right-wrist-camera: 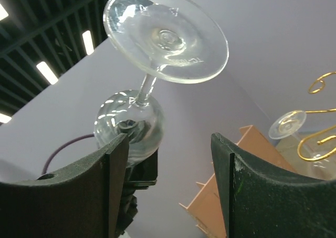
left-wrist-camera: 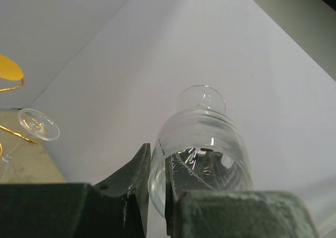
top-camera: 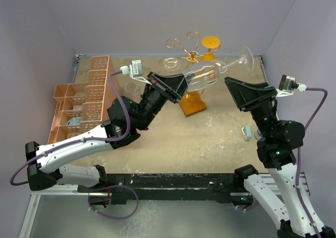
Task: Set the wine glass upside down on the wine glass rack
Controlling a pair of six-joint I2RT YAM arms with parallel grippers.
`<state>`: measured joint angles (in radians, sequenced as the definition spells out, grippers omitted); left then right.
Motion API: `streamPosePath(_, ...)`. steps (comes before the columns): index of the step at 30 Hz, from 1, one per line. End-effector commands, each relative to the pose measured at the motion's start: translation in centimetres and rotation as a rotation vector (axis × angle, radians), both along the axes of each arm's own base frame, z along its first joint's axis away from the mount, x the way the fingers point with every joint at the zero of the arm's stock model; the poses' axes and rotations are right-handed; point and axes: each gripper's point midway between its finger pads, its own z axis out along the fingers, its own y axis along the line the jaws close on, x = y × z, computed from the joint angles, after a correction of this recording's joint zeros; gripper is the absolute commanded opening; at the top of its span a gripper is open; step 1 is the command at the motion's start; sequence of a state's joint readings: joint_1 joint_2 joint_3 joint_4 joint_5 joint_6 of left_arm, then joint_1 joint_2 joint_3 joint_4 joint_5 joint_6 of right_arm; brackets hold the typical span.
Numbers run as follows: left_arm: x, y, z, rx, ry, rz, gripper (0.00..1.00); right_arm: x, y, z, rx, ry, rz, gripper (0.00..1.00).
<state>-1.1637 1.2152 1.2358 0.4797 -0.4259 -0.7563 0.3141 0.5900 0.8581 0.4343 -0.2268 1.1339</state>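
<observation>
Nearest the bottom of the top view, the sandy desk has a small light-blue thing lying on it at lower right, next to the right arm.

A bit further up, the right claw sits right of centre with its fingers spread wide and nothing between them. In its own wrist view the wine glass's foot and stem hang above the gap, not touching either finger.

At about the same depth, just left of centre, the left claw is pinching the wine glass by the bowl's rim. The left wrist view shows the fingers pressed nearly together on the glass wall. The glass is up in the air, lying roughly sideways: bowl at the claw, stem running to the upper right, foot highest.

An orange lattice crate takes up the left side.

Behind the glass, top centre, stands the wine glass rack. Its wooden base pokes out just below the bowl. A second glass has its foot up in the gold wires.
</observation>
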Motion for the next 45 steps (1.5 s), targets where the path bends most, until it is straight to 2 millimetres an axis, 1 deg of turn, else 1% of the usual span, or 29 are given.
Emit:
streamPosePath(1,-0.7,1.3,3.7,-0.116,-0.069,-0.001,0.00,-3.2,-0.8,4.0,0.137,-0.137,0.072,0.65)
streamPosePath(5,-0.3,1.0,3.4,-0.120,-0.062,0.007,0.00,-5.2,-1.3,5.6,0.201,-0.215,0.117,0.65)
streamPosePath(7,-0.3,0.8,3.4,-0.121,-0.062,0.005,0.00,-5.3,-1.3,6.0,0.214,-0.214,0.133,0.64)
streamPosePath(10,-0.4,0.4,3.6,-0.126,-0.067,-0.010,0.00,-3.8,-0.8,5.9,0.214,-0.156,0.143,0.61)
streamPosePath(12,-0.5,0.4,3.7,-0.131,-0.070,-0.014,0.00,-2.5,-0.5,5.5,0.213,-0.104,0.135,0.56)
streamPosePath(14,-0.5,0.4,3.8,-0.138,-0.072,-0.015,0.00,-1.4,-0.5,5.0,0.221,-0.062,0.117,0.54)
streamPosePath(21,-0.5,0.4,4.0,-0.145,-0.072,-0.017,0.00,-0.5,-1.1,4.9,0.263,-0.026,0.085,0.55)
streamPosePath(24,-0.5,0.1,3.8,-0.143,-0.067,-0.025,0.00,-0.6,-1.4,5.4,0.286,-0.044,0.086,0.55)
streamPosePath(25,-0.5,0.0,3.8,-0.144,-0.063,-0.028,0.00,-0.3,-1.3,5.4,0.290,-0.041,0.087,0.54)
streamPosePath(28,-0.5,-0.3,3.4,-0.142,-0.056,-0.037,0.00,0.2,-1.1,5.4,0.297,-0.040,0.094,0.50)
streamPosePath(32,-0.5,-0.7,3.3,-0.146,-0.052,-0.053,0.00,0.3,-0.9,5.6,0.308,-0.040,0.117,0.45)
streamPosePath(39,-0.6,-1.6,2.6,-0.149,-0.041,-0.086,0.00,-0.5,-1.3,6.6,0.335,-0.084,0.124,0.33)
streamPosePath(41,-0.6,-1.7,2.3,-0.162,-0.029,-0.092,0.00,-1.1,-1.6,7.0,0.347,-0.116,0.125,0.25)
streamPosePath(43,-0.6,-1.7,1.9,-0.165,-0.019,-0.096,0.00,-1.9,-1.9,7.1,0.354,-0.157,0.122,0.12)
streamPosePath(45,-0.5,-1.7,1.5,-0.161,-0.007,-0.094,0.01,-2.0,-2.2,7.4,0.343,-0.184,0.093,0.04)
